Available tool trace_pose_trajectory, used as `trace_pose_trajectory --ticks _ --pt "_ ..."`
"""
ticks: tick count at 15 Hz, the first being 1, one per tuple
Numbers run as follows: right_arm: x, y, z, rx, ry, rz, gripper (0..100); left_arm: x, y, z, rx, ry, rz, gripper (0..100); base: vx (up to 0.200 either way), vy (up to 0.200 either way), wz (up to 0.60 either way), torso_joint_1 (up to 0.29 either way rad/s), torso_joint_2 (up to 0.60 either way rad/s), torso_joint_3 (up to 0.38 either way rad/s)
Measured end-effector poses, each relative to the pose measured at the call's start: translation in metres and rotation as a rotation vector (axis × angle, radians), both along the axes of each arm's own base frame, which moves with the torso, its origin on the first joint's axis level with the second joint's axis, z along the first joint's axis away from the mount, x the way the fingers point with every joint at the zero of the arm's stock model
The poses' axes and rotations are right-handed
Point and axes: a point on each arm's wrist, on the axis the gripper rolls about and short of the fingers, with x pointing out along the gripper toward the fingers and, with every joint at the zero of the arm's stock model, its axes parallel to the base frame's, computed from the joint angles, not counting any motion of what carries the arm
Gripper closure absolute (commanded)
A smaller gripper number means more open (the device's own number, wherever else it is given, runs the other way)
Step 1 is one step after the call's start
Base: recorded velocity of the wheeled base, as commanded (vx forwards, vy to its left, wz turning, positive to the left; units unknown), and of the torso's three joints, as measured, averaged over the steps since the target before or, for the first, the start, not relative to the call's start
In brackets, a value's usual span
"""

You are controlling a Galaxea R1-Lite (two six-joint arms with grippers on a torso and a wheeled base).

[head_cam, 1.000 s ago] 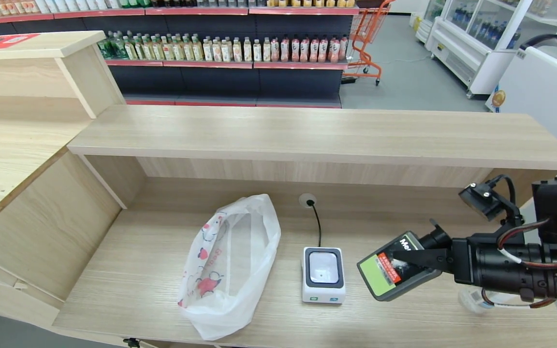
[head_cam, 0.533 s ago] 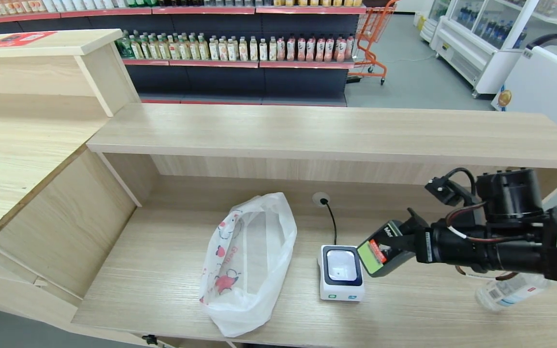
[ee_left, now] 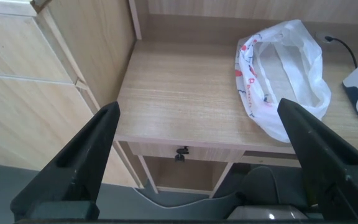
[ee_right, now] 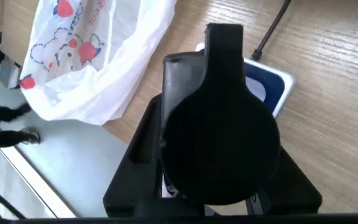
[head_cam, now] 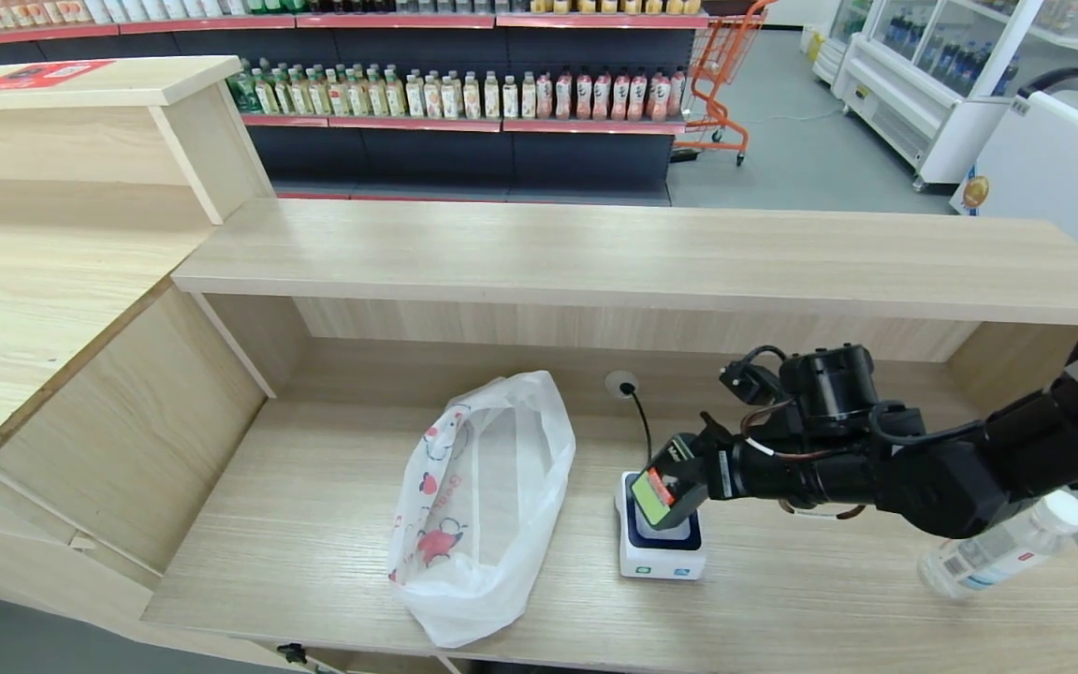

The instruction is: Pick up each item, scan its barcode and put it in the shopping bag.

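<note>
Grips a dark flat packet with a green and red label (head_cam: 656, 494) in the closed jaws of the right gripper (head_cam: 679, 476), tilted, label face turned toward nine o'clock. Holds it directly above the glass window of the white box scanner with the dark blue top (head_cam: 661, 554), close over it; cannot tell whether touching.

Has swung it there over the last second from well out at three o'clock of the scanner, coming lower on the way. Puts the barcode step in hand, by this reading. Cannot tell whether a code actually faces the glass, so may call for a small turn of the wrist.

Leaves bagging yet to do, into the white translucent plastic shopping bag with red cartoon prints (head_cam: 478, 505), slumped just beside the scanner at nine o'clock. Calls for a short carry across and a clean drop past the loose rim.

Leaves also a clear plastic bottle with a white cap (head_cam: 1002, 548), lying on its side on the pale wooden counter (head_cam: 829, 618) at four o'clock of the scanner, well apart; likely the next pick.

Parks the left gripper (ee_left: 197, 106) off the counter's near edge, around seven o'clock of the bag, jaws spread wide, holding nothing.
</note>
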Motion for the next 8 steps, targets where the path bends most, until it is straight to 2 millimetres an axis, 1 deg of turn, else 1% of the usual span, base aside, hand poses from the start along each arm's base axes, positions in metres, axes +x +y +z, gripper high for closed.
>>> trace_pose_trajectory --ticks 3,8 --pt "0.011 0.009 -0.009 -0.003 0.008 0.014 100 0.000 0.000 0.000 0.000 0.000 0.000 0 0.000 0.000 0.00 0.000 0.00 0.000" --pt "0.012 0.013 -0.015 -0.009 0.024 0.021 100 0.000 0.000 0.000 0.000 0.000 0.000 0 0.000 0.000 0.00 0.000 0.00 0.000"
